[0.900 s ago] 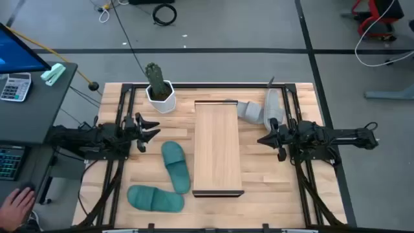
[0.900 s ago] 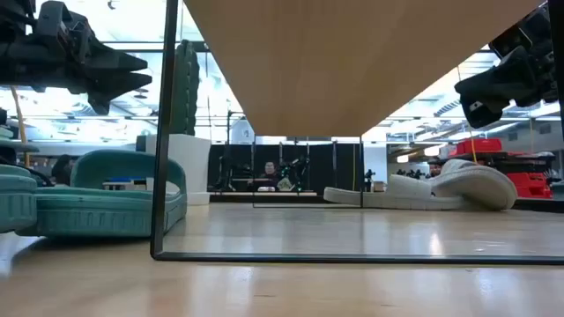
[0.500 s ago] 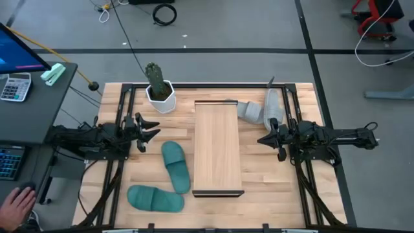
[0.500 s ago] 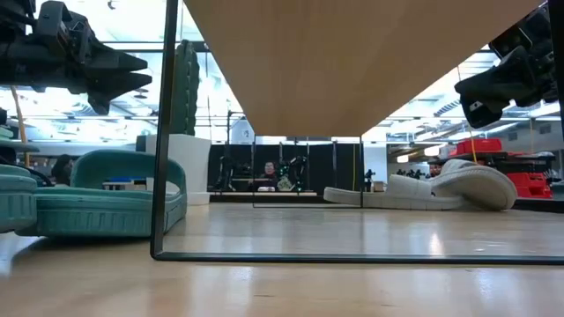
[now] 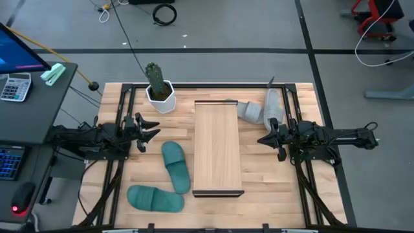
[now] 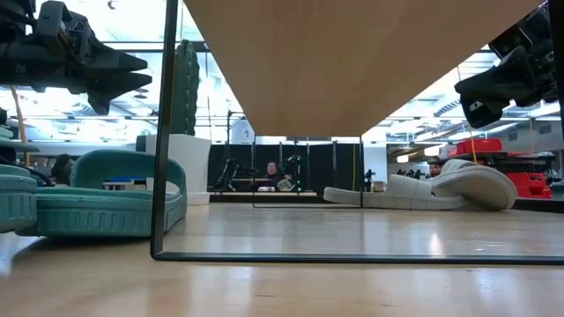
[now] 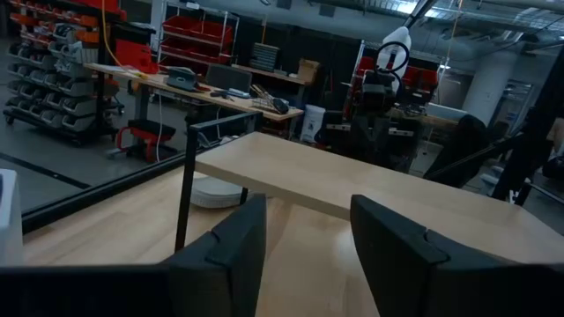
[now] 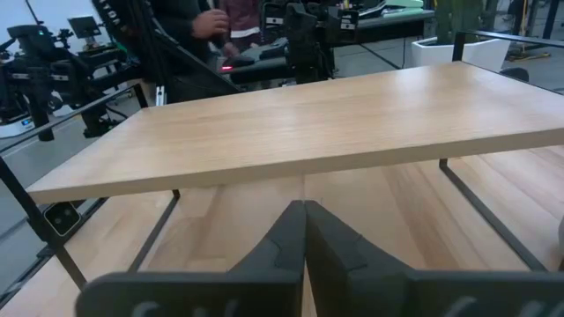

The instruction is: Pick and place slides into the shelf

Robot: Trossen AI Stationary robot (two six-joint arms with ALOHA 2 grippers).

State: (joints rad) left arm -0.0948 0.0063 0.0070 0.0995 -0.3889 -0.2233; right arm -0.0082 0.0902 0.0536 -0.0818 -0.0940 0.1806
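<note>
Both arms raised, holding nothing.
Left gripper (image 5: 150, 127) at 9 o'clock, fingers parted; right gripper (image 5: 263, 139) at 3 o'clock, fingers closed.

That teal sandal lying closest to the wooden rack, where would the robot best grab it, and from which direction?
Probably by its wide strap, coming straight down from above. The teal sandal lies flat, sole down, beside the shelf, and its strap arches up off the footbed, leaving a raised band for fingers to close across. The left pincer, open and hovering just behind it, is the nearer one; the right pincer waits shut across the shelf.
</note>
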